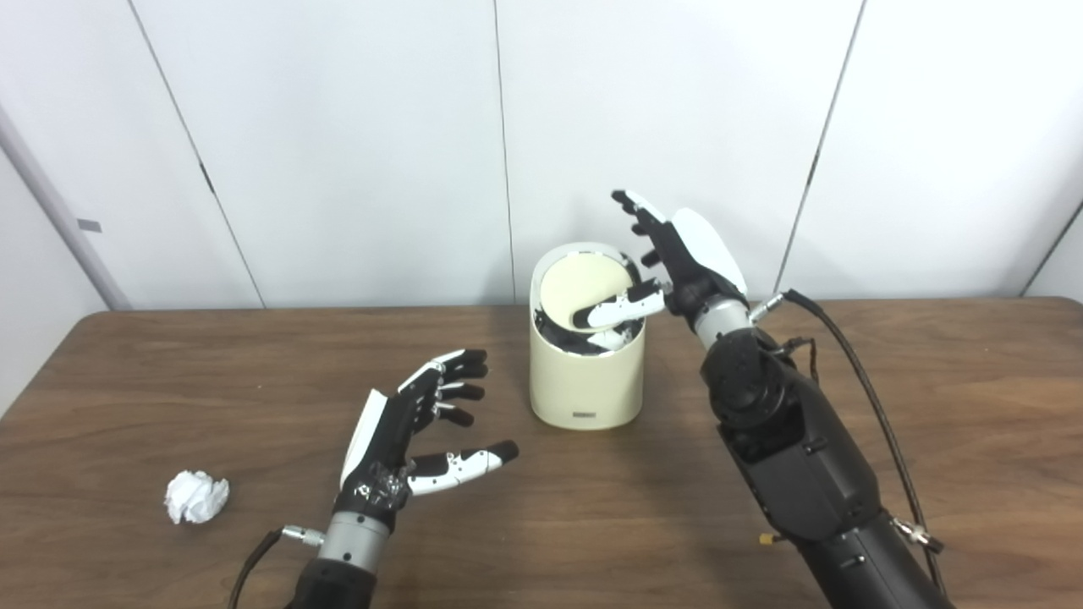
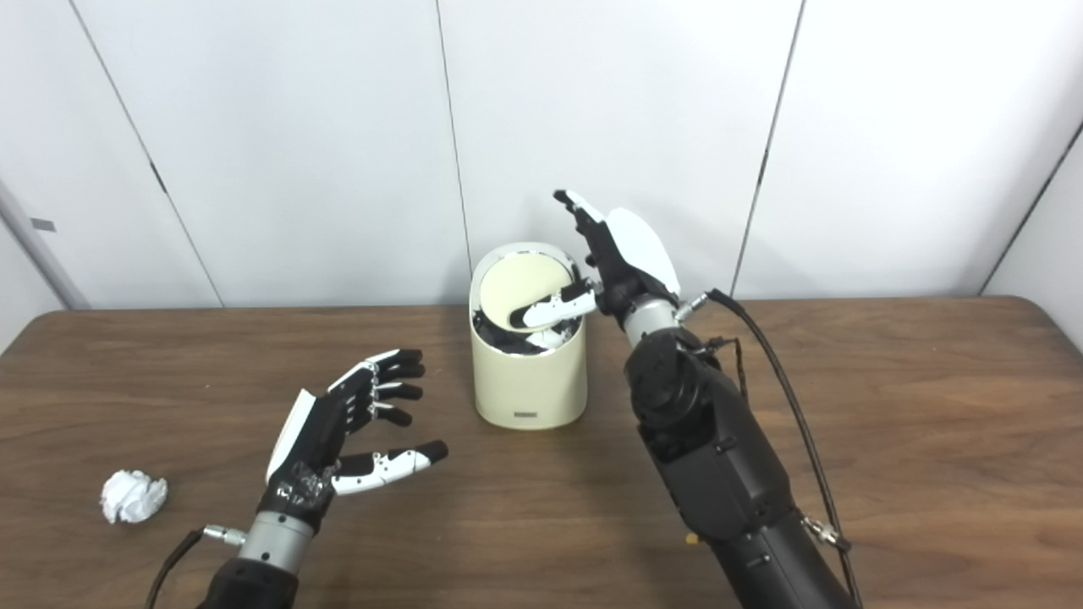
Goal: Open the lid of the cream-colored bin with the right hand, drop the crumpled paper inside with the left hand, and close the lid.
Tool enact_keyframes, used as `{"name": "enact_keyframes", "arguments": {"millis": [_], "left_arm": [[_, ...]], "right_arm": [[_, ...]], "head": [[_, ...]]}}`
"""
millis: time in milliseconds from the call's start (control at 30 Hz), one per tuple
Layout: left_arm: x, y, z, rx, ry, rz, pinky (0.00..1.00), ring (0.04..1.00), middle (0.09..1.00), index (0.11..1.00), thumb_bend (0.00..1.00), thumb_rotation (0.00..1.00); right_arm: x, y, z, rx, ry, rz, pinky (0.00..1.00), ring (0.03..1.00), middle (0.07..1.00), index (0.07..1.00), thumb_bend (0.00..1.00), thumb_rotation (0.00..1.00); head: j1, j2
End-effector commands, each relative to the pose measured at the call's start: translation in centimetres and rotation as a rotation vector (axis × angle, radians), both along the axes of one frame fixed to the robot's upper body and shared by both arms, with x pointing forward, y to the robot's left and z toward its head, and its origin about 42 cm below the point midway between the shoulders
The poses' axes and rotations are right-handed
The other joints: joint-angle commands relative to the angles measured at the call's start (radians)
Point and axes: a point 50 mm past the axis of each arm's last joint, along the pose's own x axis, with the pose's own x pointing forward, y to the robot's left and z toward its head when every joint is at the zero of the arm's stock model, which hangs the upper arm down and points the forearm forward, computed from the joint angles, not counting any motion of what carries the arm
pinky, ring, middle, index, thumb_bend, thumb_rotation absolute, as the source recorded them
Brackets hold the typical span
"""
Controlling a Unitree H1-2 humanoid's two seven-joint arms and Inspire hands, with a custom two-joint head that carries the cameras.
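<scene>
The cream-colored bin [image 1: 584, 381] stands upright at the middle of the wooden table [image 1: 169, 381]. Its round swing lid [image 1: 574, 283] is tilted inward, showing a dark gap at the front. My right hand [image 1: 677, 254] hovers over the bin's right rim with its fingers spread upward, and its thumb [image 1: 616, 311] presses down on the lid. It grips nothing. My left hand [image 1: 415, 423] floats open and empty above the table, left of the bin and in front of it. The crumpled white paper [image 1: 196, 496] lies on the table at the near left, well clear of that hand.
White wall panels [image 1: 355, 152] rise right behind the table's far edge. A black cable [image 1: 871, 397] loops off my right forearm. Bare wood stretches right of the bin and along the front edge.
</scene>
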Motion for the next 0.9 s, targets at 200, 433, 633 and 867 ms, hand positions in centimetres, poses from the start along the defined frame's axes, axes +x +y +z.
{"name": "enact_keyframes", "arguments": {"millis": [200, 433, 633, 867], "left_arm": [[0.0, -0.4, 1.8, -0.006, -0.070, -0.006, 0.59, 0.718, 0.791, 0.809, 0.75, 0.07], [0.2, -0.3, 1.8, -0.013, -0.072, -0.011, 0.58, 0.720, 0.790, 0.809, 0.74, 0.06], [0.4, -0.3, 1.7, -0.009, -0.071, -0.004, 0.59, 0.718, 0.789, 0.806, 0.75, 0.07], [0.6, -0.1, 1.7, -0.007, -0.074, -0.006, 0.59, 0.713, 0.788, 0.805, 0.75, 0.07]], "right_arm": [[0.3, -0.5, 0.3, -0.078, -0.023, -0.017, 0.66, 0.838, 0.909, 0.887, 0.82, 0.00], [0.2, -0.7, -0.2, -0.089, -0.011, -0.020, 0.63, 0.799, 0.907, 0.884, 0.78, 0.00], [0.3, -1.0, -0.3, -0.099, -0.018, -0.025, 0.61, 0.753, 0.894, 0.879, 0.74, 0.00], [0.4, -1.3, 0.9, -0.055, -0.042, -0.017, 0.67, 0.845, 0.901, 0.890, 0.74, 0.14]], "head": [[-0.002, 0.001], [-0.004, -0.001], [-0.003, -0.006], [-0.007, -0.015]]}}
